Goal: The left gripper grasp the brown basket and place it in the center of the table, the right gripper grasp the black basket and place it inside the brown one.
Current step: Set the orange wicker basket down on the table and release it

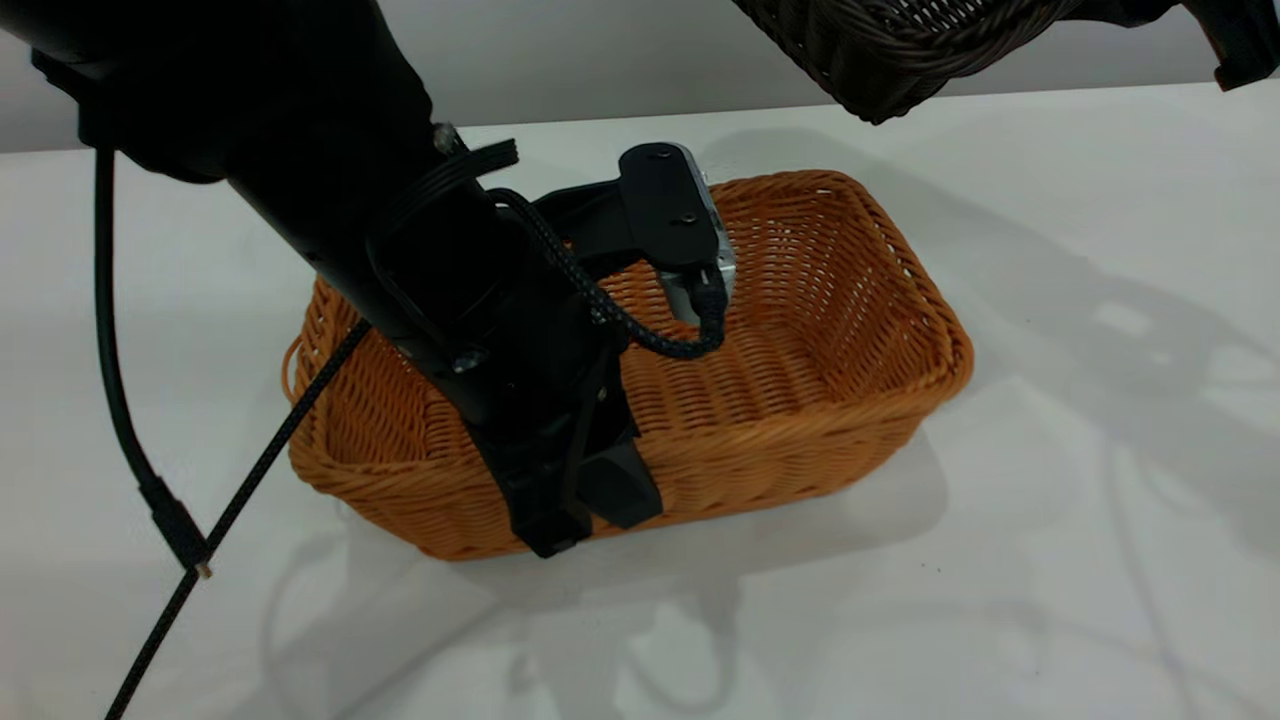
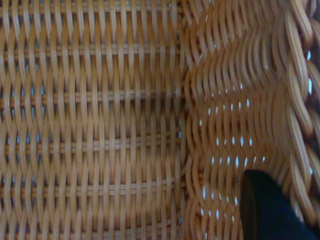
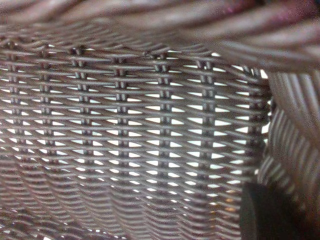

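The left end effector (image 1: 585, 500) is clamped on the brown basket's (image 1: 830, 330) near wall on the counter (image 1: 1050, 560); the right end effector is clamped on the black basket (image 1: 890, 45) raised above.

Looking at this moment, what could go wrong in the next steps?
1. The left gripper straddles the near wall of the brown basket; the black basket could strike that arm.
2. The black basket hangs tilted above the far right corner, so it may catch on the rim.
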You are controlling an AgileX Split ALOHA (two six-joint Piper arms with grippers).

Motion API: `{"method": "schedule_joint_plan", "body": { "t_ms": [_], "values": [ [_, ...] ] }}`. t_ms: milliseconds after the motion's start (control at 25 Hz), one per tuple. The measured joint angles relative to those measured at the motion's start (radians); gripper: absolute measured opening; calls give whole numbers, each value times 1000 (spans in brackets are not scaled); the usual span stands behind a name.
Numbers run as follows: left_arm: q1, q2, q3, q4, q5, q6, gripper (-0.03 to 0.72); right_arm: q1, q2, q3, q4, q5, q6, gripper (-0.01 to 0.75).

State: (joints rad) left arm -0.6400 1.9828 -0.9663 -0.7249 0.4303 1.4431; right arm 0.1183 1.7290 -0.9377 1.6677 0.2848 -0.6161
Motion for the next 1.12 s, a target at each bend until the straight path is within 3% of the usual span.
{"method": "schedule_joint_plan", "body": {
  "t_ms": [520,840,960,1120],
  "values": [
    [-33,0,0,-26,6,1,112,0,0,0,1,-2,-10,120],
    [-33,-1,0,-24,87,1,123,0,0,0,-1,-2,-10,120],
    [-33,-1,0,-25,104,-1,227,0,0,0,-2,5,-13,120],
    [-33,-5,0,-26,88,-13,451,0,0,0,-4,8,-14,120]
  ]
}}
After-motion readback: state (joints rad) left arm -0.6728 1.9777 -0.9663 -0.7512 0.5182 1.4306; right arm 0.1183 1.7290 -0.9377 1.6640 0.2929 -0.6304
